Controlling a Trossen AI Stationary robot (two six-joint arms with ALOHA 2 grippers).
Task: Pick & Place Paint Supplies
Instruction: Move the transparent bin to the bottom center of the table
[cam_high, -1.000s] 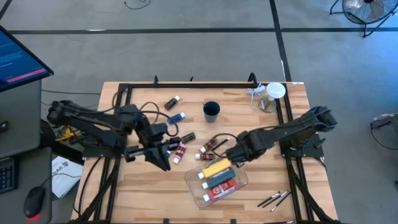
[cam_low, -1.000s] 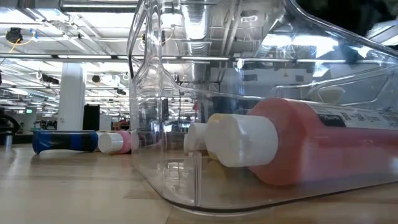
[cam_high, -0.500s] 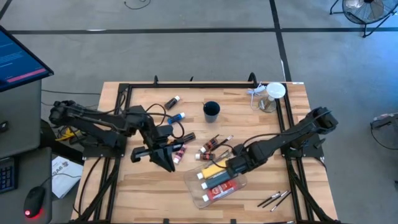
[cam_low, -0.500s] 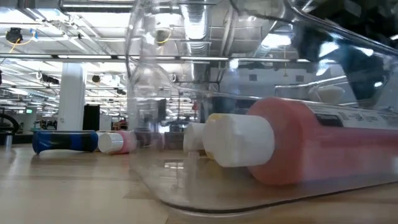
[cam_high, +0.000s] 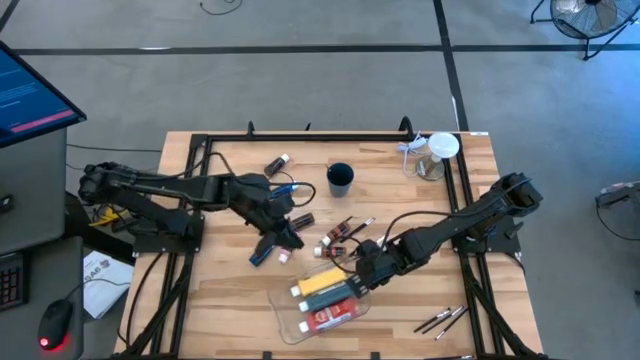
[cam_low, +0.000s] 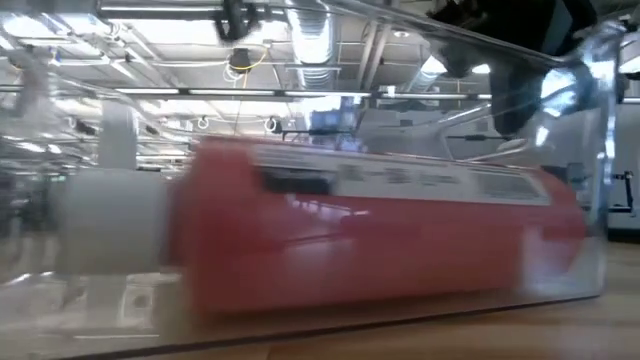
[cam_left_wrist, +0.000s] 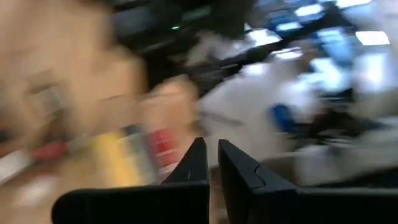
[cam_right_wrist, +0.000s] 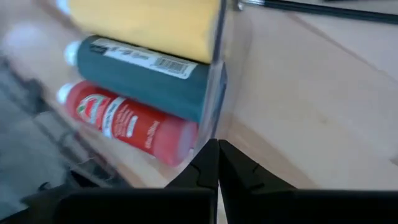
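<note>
While both closed, right pincer against clear tray (3 bottles inside), left pincer nearby.

We see our left arm stretched from its base at the tabletop's left edge in toward the middle, its links lying low and nearly level, the wrist turned down toward the front edge. Our left gripper sits near the tabletop's centre with its two dark fingers pressed together, only a sliver between them, nothing clamped. Our right arm reaches from the right edge, elbow raised near its base, forearm sloping down toward the front middle of the tabletop. Our right gripper sits low there, its fingers drawn tight together and empty.
</note>
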